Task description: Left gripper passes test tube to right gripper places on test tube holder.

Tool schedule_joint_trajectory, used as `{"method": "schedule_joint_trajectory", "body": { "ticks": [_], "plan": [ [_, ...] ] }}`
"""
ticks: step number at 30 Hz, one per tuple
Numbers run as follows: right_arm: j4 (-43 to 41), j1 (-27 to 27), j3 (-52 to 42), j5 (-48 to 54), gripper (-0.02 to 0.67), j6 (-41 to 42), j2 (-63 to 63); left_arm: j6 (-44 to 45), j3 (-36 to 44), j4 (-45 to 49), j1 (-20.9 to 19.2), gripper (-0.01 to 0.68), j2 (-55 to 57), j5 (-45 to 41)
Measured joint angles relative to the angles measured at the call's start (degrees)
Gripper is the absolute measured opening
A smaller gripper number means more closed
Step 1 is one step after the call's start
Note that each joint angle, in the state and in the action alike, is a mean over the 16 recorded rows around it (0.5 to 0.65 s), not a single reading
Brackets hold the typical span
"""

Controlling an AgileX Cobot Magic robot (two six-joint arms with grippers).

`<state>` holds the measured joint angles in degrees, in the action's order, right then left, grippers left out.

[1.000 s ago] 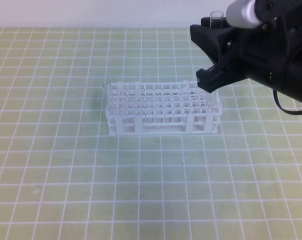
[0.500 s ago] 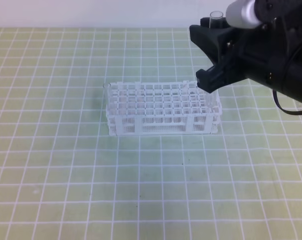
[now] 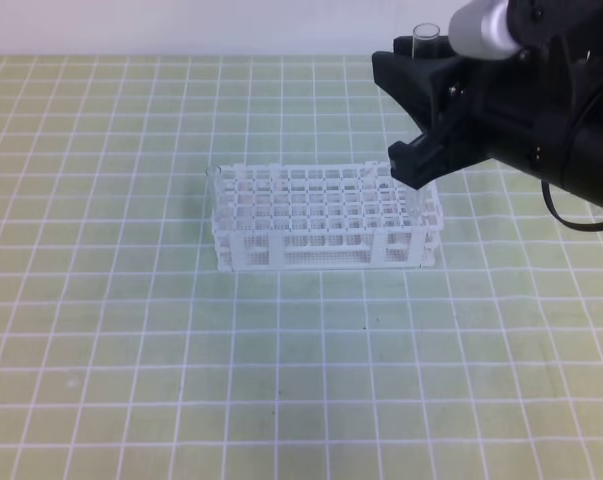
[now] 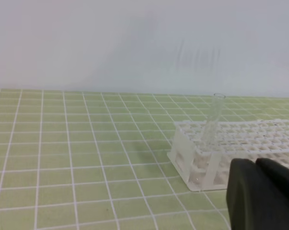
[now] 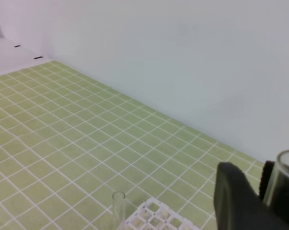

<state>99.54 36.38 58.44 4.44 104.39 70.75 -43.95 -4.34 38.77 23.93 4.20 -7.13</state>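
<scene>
My right gripper (image 3: 409, 112) hangs above the right end of the white test tube holder (image 3: 321, 222), shut on a clear test tube (image 3: 426, 36) whose open rim sticks up behind its silvery cap. The right wrist view shows that tube (image 5: 284, 178) upright between the black fingers (image 5: 230, 194). Another clear tube (image 4: 213, 120) stands in a hole at the holder's (image 4: 240, 143) left corner, and its rim (image 5: 118, 196) also shows from the right wrist. My left gripper (image 4: 256, 165) is low beside the holder, shut and empty, and is out of the high view.
A green mat with a white grid (image 3: 181, 380) covers the table up to a plain white wall (image 4: 134, 43) at the back. The right arm's black body and cable (image 3: 571, 215) fill the upper right of the high view.
The right gripper with its tube has drifted slightly to the left over the holder's right end. Nothing else has moved.
</scene>
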Motion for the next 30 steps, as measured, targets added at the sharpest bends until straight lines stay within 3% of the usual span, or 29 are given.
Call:
{"method": "schedule_joint_trajectory", "body": {
  "ticks": [3,6,16,20,24,30],
  "plan": [
    [-4.91,0.0,0.0,-0.54,0.085,-5.85,0.0,0.0,0.0,0.02,0.0,0.0,0.0,0.0],
    [-14.78,0.0,0.0,-1.56,0.085,-16.86,0.0,0.0,0.0,0.02,0.0,0.0,0.0,0.0],
    [-70.55,0.61,-0.11,-7.04,0.085,-76.48,0.36,-0.01,-0.01,0.04,0.0,0.0,0.04,-0.04],
    [-88.07,0.9,-0.17,-10.38,0.085,-94.69,1.39,-0.01,-0.01,0.04,0.0,0.0,0.04,-0.11],
    [-96.95,1.11,-0.21,-14.13,0.085,-103.89,3.24,0.01,0.01,0.01,0.0,0.0,-0.04,-0.23],
    [-99.54,1.12,-0.37,-21.3,0.085,-106.79,6.94,0.0,0.0,0.02,0.0,0.0,0.0,-0.28]
  ]
}}
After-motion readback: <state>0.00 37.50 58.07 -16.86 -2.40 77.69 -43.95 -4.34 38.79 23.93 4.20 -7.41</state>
